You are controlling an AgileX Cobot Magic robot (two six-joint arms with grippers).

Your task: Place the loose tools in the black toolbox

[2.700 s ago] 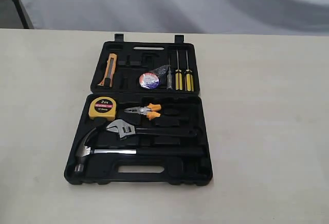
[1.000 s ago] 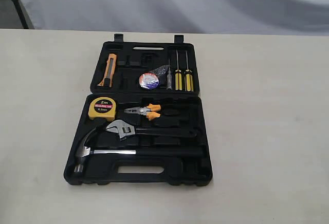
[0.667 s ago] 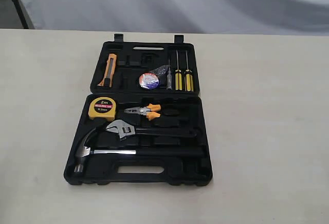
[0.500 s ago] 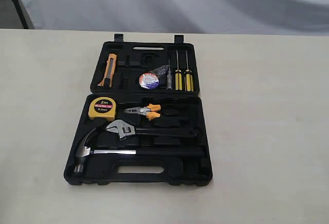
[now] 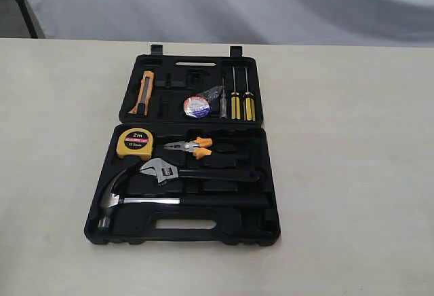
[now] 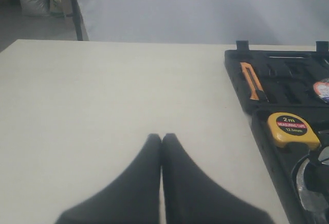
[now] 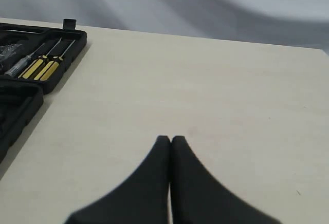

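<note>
The left gripper [image 6: 161, 137] is seen closed, its two black fingers pressed together with nothing between them, above bare tabletop [image 5: 47, 140] to the left of the case. It is not seen in the exterior view.

At the middle of the tabletop the black toolbox [image 5: 234, 225] is laid open, with both halves flat. In the far half, an orange utility knife [image 5: 142, 92] is seated at the left. The plastic-wrapped tape roll [image 5: 196, 106] lies near the centre, and two yellow-handled screwdrivers [image 5: 235, 106] are slotted at the right.

In the near half, the yellow tape measure [image 5: 135, 142] is set in the far left corner, and the orange-handled pliers [image 5: 190, 147] are just to its right. Nearer the camera, the adjustable wrench [image 5: 163, 171] is laid across the case, head to the left. The claw hammer [image 5: 163, 201] lies alongside it, just behind the cut-out handle, its head also at the left.

The right gripper [image 7: 170, 138] is likewise seen closed on nothing, over bare tabletop to the right of the case.
</note>
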